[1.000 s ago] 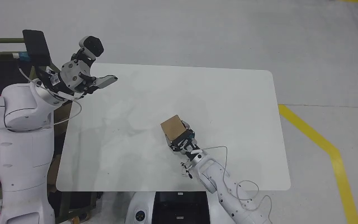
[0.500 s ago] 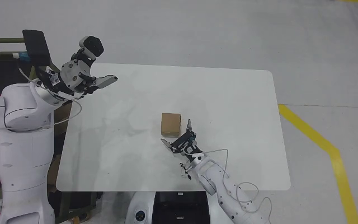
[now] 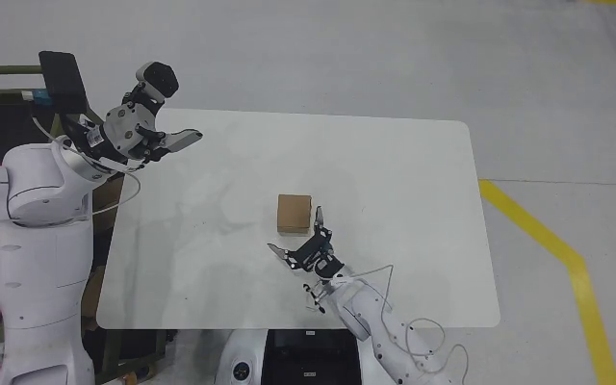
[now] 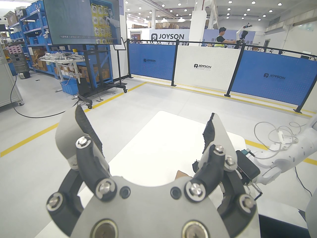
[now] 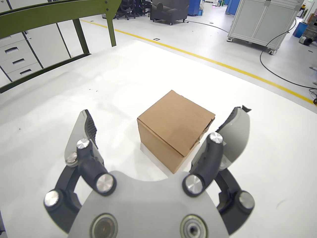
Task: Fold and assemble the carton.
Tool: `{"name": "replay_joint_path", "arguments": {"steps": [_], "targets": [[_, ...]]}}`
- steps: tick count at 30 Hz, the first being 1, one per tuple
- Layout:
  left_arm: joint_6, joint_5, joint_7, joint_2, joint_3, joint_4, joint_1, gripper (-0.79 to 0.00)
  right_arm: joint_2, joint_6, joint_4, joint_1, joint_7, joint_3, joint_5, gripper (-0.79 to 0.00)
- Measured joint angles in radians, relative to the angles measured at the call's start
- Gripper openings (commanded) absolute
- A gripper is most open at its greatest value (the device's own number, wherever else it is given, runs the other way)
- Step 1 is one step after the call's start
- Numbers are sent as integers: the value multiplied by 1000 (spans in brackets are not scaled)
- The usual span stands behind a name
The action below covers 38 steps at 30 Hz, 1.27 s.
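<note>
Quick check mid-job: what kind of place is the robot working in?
Likely a factory floor or robotics test hall: blue bin shelving, blue barrier panels fencing off work areas, and yellow floor lines.

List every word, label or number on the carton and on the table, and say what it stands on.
Carton: no words, labels or numbers on the faces that show; plain brown card.
Table: no print, only a few small dark specks.
</note>
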Motion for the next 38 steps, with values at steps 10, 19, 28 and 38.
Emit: {"name": "replay_joint_path", "arguments": {"steps": [10,19,28,38], "targets": [[60,120,10,4,-12,-36,48,0,22,150,-165,-85,-123,33,-158,0],[227,425,142,-3,-47,-84,149,0,29,380,-300,-184,-149,69,-244,0],[293,458,214,-11,-13,-95,194,-1,29,385,-305,-188,-146,69,-221,-1],[293,458,214,-11,-13,-95,194,0,29,385,-305,-188,-146,69,-221,-1]]}}
